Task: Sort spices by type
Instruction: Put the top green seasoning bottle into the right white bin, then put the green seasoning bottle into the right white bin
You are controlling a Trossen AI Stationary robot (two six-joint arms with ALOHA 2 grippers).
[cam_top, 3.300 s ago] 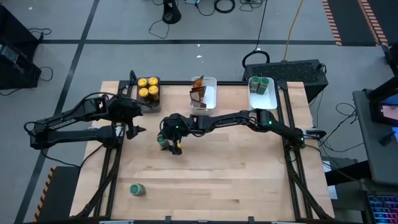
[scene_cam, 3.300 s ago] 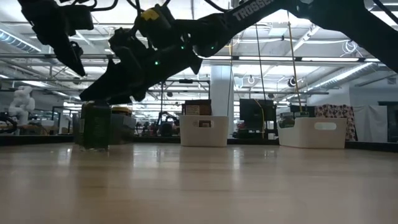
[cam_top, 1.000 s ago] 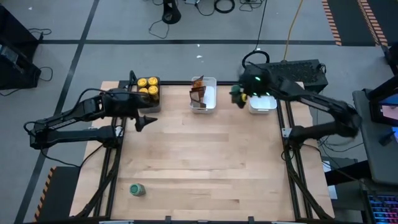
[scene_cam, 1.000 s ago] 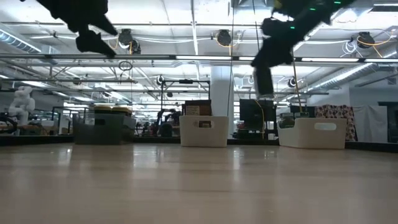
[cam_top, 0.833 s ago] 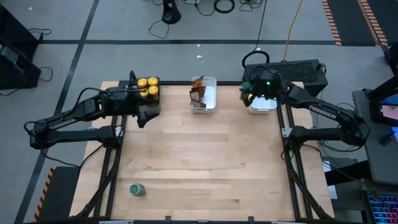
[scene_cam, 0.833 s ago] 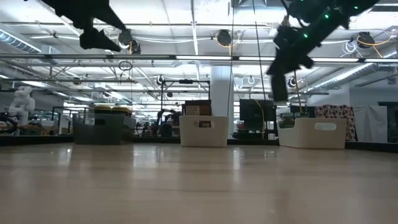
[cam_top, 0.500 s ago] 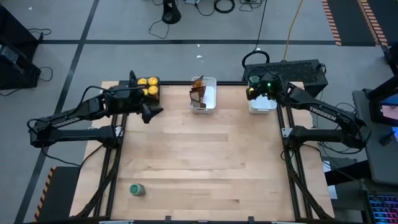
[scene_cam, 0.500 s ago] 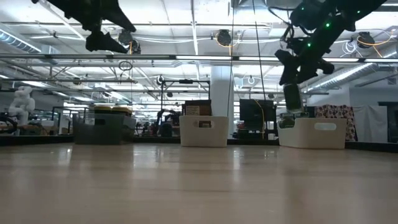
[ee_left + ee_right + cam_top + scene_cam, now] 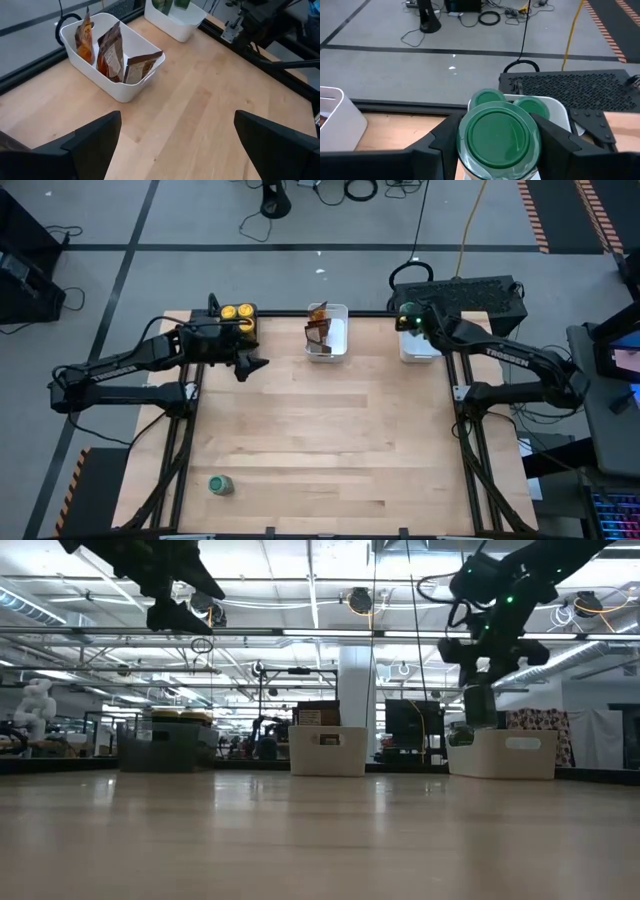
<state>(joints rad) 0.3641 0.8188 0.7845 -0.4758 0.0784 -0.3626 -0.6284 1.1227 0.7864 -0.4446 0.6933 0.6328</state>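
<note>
— What do you have along the far edge of the wooden tabletop (image 9: 330,440)?

— Three containers: a dark tray (image 9: 240,326) on the left, a white rectangular plastic tray (image 9: 328,331) with flat brown-orange packets (image 9: 111,52) in the middle, another white tray (image 9: 420,346) on the right.

— And the right gripper (image 9: 480,705)?

— Above your right tray, holding a small round green-lidded jar (image 9: 498,141) over two like jars (image 9: 510,102) inside.

— Anything near you?

— One green-lidded jar (image 9: 221,484), near the front left corner.

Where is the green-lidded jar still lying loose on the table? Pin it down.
High view: the loose green-lidded jar lies alone near the table's front left corner, far from all three trays and both arms.
</note>
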